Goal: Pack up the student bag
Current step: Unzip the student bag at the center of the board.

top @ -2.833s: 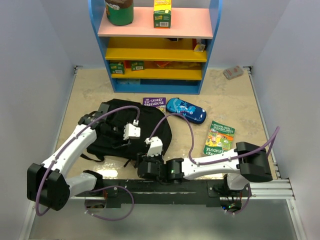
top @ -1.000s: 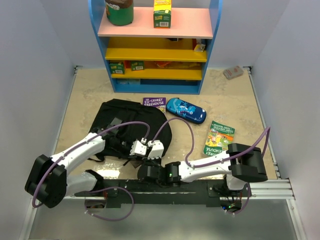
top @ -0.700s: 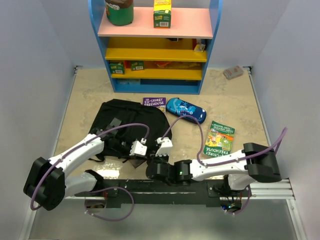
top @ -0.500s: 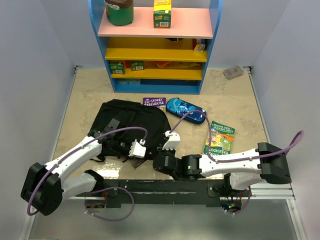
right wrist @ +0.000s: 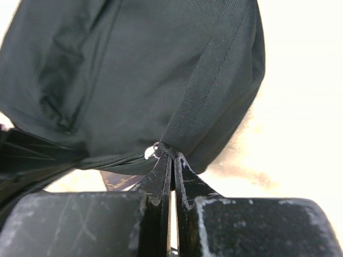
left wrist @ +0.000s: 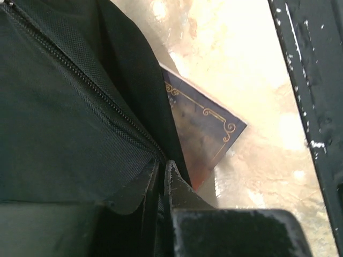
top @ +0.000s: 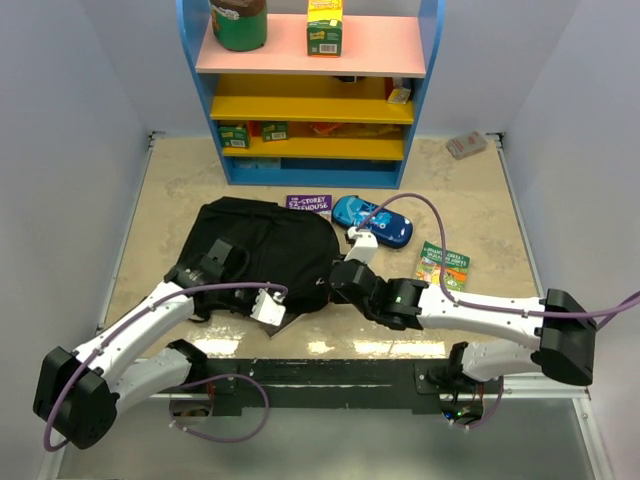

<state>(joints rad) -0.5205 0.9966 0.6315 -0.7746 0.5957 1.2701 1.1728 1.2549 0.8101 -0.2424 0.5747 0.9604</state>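
beige marbled desk [top: 470, 190]. black student bag [top: 265, 250] lies left of centre. left claw [left wrist: 161, 179] clamped on its fabric beside the zip [left wrist: 80, 80], right claw [right wrist: 172, 160] nipped shut on its zip pull [right wrist: 209, 91]. thin pinches: tug hard and one may slip, or you drag the bag off the dark blue book [left wrist: 206, 128].

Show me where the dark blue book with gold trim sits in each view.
Top external: the book, a dark corner poking from under the student bag's near edge.
Left wrist: centre right, beside the student bag's zipper.
Right wrist: sliver at lower left, below the student bag.
Shared landmark: the student bag.
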